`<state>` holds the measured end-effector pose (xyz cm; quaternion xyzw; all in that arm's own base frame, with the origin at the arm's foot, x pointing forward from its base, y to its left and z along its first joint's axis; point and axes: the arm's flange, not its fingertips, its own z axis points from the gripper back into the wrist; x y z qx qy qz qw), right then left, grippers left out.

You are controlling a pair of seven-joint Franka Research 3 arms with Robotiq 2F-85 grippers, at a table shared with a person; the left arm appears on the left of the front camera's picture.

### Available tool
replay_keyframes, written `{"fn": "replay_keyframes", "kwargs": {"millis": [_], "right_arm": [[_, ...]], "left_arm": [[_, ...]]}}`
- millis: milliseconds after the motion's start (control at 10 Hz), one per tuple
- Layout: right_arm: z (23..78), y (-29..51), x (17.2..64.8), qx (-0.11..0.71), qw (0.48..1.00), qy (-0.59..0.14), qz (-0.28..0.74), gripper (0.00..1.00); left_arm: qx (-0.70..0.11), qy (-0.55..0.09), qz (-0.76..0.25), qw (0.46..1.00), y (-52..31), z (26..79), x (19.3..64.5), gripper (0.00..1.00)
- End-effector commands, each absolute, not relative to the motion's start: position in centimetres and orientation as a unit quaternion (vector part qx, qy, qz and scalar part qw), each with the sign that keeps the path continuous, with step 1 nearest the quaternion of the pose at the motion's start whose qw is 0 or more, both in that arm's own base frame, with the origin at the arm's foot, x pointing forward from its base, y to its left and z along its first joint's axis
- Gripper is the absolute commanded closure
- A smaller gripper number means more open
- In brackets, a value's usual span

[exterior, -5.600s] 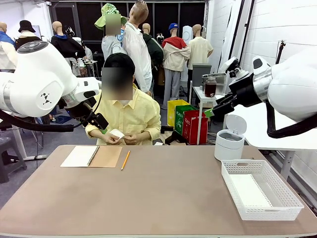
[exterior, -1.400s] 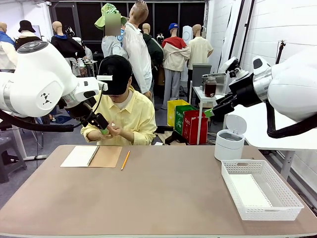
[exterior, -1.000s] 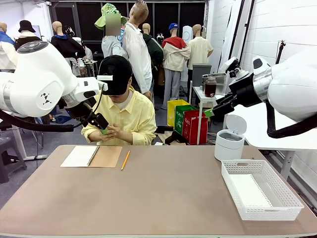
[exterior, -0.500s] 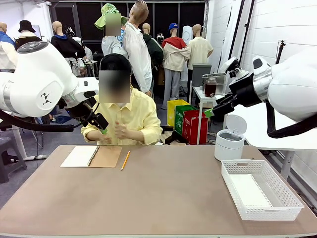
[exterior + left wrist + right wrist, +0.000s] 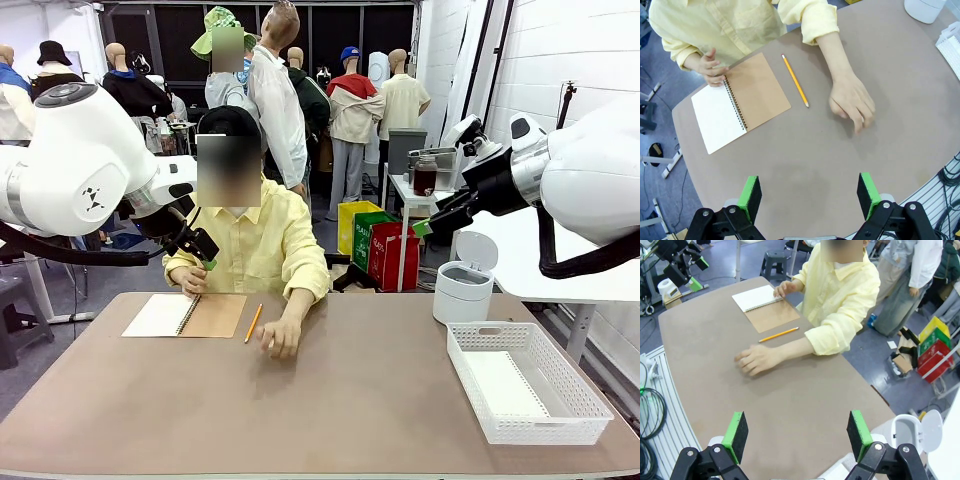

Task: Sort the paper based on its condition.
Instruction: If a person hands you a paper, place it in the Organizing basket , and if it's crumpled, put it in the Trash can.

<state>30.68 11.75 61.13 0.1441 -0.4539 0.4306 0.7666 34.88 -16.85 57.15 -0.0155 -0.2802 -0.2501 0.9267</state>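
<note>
— Both robot hands, how were they?
— They gaped empty, left hand (image 5: 810, 192) and right hand (image 5: 797, 432), above the surface (image 5: 350, 400); one paper sheet (image 5: 505, 385) lay flat in the basket (image 5: 560, 425) at four o'clock.

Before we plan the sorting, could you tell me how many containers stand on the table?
2: a white mesh basket on the robot's right, near side, and a white bin just beyond it, lid raised. None seems hidden.
</note>
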Motion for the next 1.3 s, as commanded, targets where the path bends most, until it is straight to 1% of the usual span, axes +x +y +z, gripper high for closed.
{"fn": "replay_keyframes", "kwargs": {"millis": [0, 600, 800, 900, 1200], "right_arm": [[60.9, 11.7, 30.9, 0.143, 0.764, -0.454, 0.436, 0.00], [61.1, 11.7, 30.7, 0.144, 0.767, -0.454, 0.431, 0.00], [61.4, 12.3, 31.3, 0.146, 0.765, -0.444, 0.443, 0.00], [61.6, 13.0, 31.9, 0.146, 0.764, -0.431, 0.458, 0.00], [61.6, 15.8, 34.3, 0.115, 0.761, -0.378, 0.515, 0.00]], "left_arm": [[-0.014, -0.281, -0.253, 0.926, -16.8, 57.2, 34.8, 0.00], [-0.014, -0.281, -0.253, 0.926, -16.8, 57.2, 34.8, 0.00], [-0.014, -0.281, -0.253, 0.926, -16.8, 57.2, 34.8, 0.00], [-0.014, -0.281, -0.253, 0.926, -16.8, 57.2, 34.8, 0.00], [-0.014, -0.281, -0.253, 0.926, -16.8, 57.2, 34.8, 0.00]]}}
